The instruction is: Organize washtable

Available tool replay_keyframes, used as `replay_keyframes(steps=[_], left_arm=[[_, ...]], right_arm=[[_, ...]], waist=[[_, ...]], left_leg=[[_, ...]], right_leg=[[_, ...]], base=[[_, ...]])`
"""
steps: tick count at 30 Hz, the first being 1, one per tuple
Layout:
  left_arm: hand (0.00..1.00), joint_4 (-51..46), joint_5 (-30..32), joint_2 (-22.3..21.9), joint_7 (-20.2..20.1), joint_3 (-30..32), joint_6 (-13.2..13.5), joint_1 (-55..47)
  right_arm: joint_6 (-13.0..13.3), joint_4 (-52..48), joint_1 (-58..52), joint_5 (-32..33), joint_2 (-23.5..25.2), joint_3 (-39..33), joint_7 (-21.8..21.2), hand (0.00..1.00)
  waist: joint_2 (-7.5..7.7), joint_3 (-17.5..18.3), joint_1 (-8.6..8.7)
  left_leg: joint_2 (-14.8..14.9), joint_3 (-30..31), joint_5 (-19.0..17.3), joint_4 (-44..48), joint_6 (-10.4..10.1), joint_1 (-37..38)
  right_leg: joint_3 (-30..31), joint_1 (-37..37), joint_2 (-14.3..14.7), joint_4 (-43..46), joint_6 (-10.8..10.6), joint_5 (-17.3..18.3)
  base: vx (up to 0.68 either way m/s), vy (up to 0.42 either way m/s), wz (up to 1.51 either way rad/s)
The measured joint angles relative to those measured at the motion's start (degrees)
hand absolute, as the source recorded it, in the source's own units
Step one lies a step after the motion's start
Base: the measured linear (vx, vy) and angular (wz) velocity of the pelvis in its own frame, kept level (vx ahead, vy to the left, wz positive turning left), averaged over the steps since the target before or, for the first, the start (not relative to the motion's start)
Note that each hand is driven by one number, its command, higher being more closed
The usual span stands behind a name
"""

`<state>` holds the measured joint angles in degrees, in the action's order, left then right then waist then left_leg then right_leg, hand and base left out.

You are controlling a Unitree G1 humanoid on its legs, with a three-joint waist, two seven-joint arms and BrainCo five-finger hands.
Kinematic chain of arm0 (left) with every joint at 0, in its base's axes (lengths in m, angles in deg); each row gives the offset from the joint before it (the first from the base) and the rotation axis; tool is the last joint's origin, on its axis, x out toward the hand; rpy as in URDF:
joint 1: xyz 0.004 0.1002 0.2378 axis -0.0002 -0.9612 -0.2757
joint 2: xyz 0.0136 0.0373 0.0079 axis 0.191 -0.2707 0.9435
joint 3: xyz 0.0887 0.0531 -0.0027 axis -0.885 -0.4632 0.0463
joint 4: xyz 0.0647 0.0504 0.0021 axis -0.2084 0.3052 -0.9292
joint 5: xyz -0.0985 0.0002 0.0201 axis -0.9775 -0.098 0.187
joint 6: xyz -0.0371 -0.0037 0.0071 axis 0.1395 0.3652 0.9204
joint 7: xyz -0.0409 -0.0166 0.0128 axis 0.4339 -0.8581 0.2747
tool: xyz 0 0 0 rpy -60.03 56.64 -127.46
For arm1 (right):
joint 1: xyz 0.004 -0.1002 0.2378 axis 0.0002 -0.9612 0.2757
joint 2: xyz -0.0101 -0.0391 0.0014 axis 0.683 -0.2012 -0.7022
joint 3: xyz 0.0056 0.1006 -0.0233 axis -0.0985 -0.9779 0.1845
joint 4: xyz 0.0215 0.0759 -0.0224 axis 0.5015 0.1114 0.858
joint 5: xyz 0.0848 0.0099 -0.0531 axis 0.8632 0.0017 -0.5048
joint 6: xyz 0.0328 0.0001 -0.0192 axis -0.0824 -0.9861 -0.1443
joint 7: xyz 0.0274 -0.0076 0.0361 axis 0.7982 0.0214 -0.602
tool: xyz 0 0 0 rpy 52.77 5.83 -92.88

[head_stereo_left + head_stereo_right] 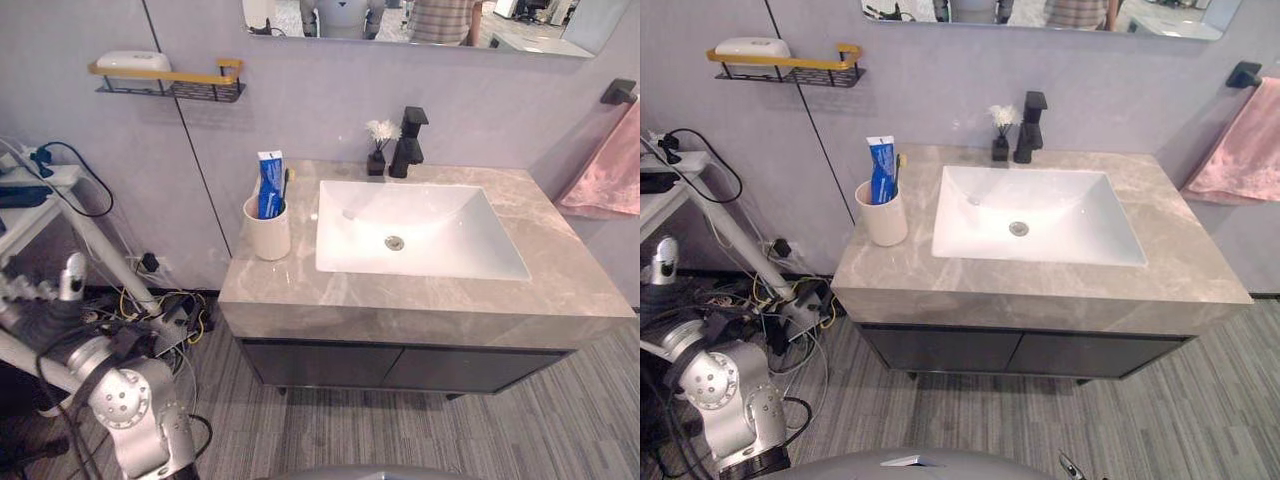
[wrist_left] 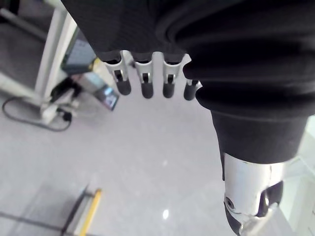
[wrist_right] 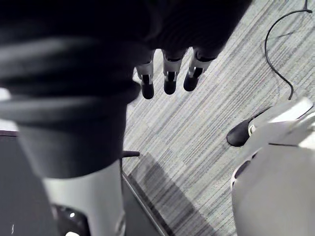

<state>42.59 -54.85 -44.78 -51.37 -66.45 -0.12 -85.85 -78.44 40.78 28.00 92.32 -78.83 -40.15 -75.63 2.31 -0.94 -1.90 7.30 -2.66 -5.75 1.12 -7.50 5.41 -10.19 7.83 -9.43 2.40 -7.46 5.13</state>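
A grey marble washtable (image 1: 560, 270) holds a white sink (image 1: 420, 230). Left of the sink stands a cream cup (image 1: 268, 230) with a blue toothpaste tube (image 1: 270, 185) and a toothbrush (image 1: 286, 186) in it. Behind the sink are a black faucet (image 1: 408, 140) and a small dark vase of white flowers (image 1: 378, 148). My left hand (image 2: 146, 83) hangs with relaxed fingers and holds nothing, a pale wall and floor past it. My right hand (image 3: 170, 78) hangs over the striped grey floor, fingers straight and empty.
A wire wall shelf (image 1: 175, 85) with a yellow rail carries a white soap box (image 1: 132, 62) at the upper left. A pink towel (image 1: 610, 165) hangs right of the washtable. A white stand (image 1: 60, 215) and tangled cables sit on the floor at the left.
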Motion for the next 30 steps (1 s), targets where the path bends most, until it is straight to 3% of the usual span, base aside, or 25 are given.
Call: replay_keyframes(steps=[5,6,7,12,20,30], left_arm=[[1.00,0.79,-2.16,-0.15,-3.38,-7.42,-0.04,0.01],[1.00,4.60,-3.39,-0.15,-5.60,-12.23,-0.32,0.02],[1.00,5.45,-3.78,-0.08,-6.38,-12.95,-0.45,0.06],[1.00,8.65,-4.46,0.37,-6.82,-15.79,-0.60,0.49],[1.00,23.47,-5.89,5.46,-9.40,-19.91,-2.85,4.18],[1.00,33.74,-3.31,9.16,-8.81,-21.29,-4.44,9.79]], right_arm=[[-0.06,0.05,-0.93,-1.45,0.03,1.03,-0.02,0.00],[-0.06,0.09,-0.96,-1.54,0.01,1.04,-0.02,0.00],[-0.07,0.11,-1.07,-1.55,0.03,1.04,-0.02,0.00],[-0.08,0.12,-1.64,-1.55,0.08,1.04,-0.02,0.00],[-0.21,-0.02,-1.83,-1.59,0.25,1.38,-0.06,0.00],[-0.35,0.08,-2.49,-1.54,0.34,1.05,-0.08,0.00]], waist=[[0.05,0.31,0.30],[0.11,0.74,1.12],[0.27,1.18,1.28],[0.37,1.67,1.47],[0.92,3.00,2.54],[1.91,2.62,3.38]], left_leg=[[0.00,-0.31,0.03,0.20,-0.01,-0.21],[0.00,-0.45,0.04,0.28,-0.02,-0.33],[0.01,-0.51,0.05,0.37,-0.03,-0.63],[0.02,-0.82,0.06,0.48,-0.03,-0.60],[0.01,-1.89,2.29,-2.17,-0.15,0.09],[-0.04,-3.40,3.84,-5.44,-0.13,0.94]], right_leg=[[0.28,-0.31,0.03,-0.05,0.01,0.01],[0.48,-0.53,0.03,-0.05,0.00,0.01],[0.59,-0.79,0.03,-0.05,0.00,0.01],[0.97,-0.85,0.02,-0.05,0.00,0.01],[1.37,-1.79,0.09,-1.46,-0.14,-0.41],[1.93,-3.18,0.19,-2.27,-0.21,-0.88]], base=[[0.00,-0.005,-0.04],[-0.01,-0.001,-0.05],[-0.01,0.000,-0.04],[0.00,0.001,-0.02],[-0.03,-0.004,-0.06],[0.00,0.006,-0.05]])
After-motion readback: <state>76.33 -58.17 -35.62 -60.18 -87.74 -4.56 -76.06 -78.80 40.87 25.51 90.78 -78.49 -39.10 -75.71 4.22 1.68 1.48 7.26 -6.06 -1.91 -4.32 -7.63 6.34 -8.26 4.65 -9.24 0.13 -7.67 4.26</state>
